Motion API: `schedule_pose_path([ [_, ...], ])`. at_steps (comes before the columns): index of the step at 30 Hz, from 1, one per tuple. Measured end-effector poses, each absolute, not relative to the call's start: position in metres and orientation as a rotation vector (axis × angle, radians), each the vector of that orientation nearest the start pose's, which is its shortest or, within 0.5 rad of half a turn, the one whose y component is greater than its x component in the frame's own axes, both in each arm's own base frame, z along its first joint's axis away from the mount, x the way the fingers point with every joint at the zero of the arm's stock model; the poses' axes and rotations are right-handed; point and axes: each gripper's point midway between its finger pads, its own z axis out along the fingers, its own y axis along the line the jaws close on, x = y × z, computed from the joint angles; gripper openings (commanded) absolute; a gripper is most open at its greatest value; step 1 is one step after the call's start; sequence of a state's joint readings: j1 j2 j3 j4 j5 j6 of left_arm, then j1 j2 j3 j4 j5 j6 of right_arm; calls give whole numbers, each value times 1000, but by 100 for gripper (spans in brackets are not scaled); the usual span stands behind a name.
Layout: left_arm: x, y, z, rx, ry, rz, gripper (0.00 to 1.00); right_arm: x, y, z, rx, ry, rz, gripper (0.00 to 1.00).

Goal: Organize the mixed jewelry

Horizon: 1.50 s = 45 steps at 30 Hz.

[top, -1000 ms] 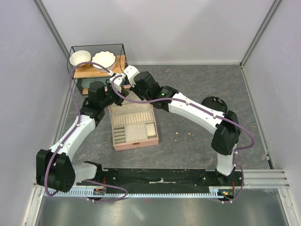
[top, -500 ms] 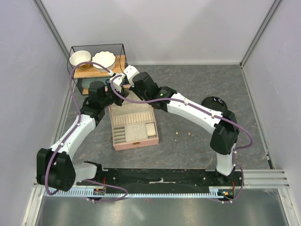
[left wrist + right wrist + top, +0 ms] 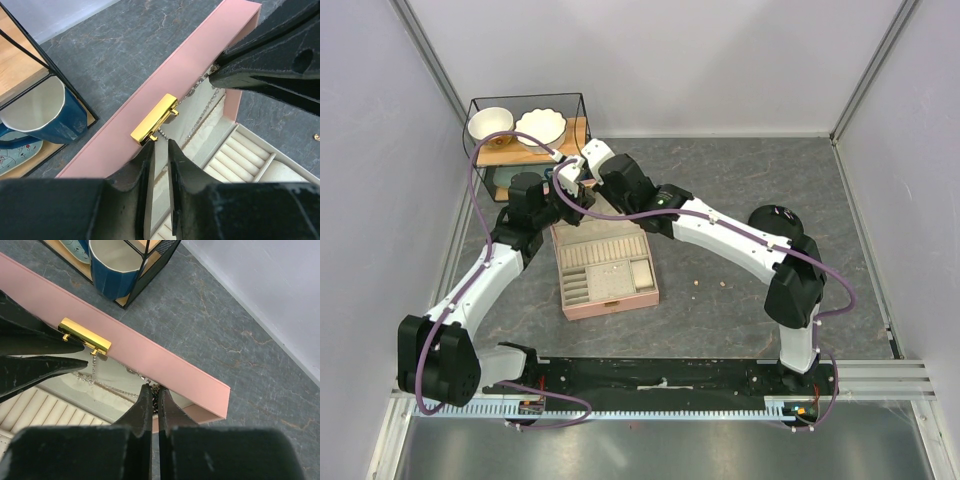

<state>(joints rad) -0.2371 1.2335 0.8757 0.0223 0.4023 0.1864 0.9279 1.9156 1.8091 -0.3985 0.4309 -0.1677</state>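
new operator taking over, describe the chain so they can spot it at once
On the grey table stands an open pink box, its raised lid carrying a gold clasp. The silvery chain runs along the lid's inside from near that clasp to the right gripper: thin and sparkling, unlike the loose gold bits.

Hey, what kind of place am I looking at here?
Probably a robot test booth, not a home: plain pale walls close in a grey table, and two robot arms are bolted to a rail at its near edge.
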Motion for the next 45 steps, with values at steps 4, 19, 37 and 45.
schedule_pose_path([
  [4, 368, -153, 215, 659, 1787, -421, 27, 388, 386, 248, -812, 1852, 22, 13],
  [19, 363, -151, 215, 658, 1800, -424, 29, 387, 391, 248, -796, 1844, 19, 32],
  [37, 343, -161, 214, 735, 1784, -494, 34, 371, 382, 249, -841, 1824, 34, 44],
  [45, 332, -165, 226, 786, 1734, -512, 39, 354, 352, 252, -881, 1808, 12, 59],
])
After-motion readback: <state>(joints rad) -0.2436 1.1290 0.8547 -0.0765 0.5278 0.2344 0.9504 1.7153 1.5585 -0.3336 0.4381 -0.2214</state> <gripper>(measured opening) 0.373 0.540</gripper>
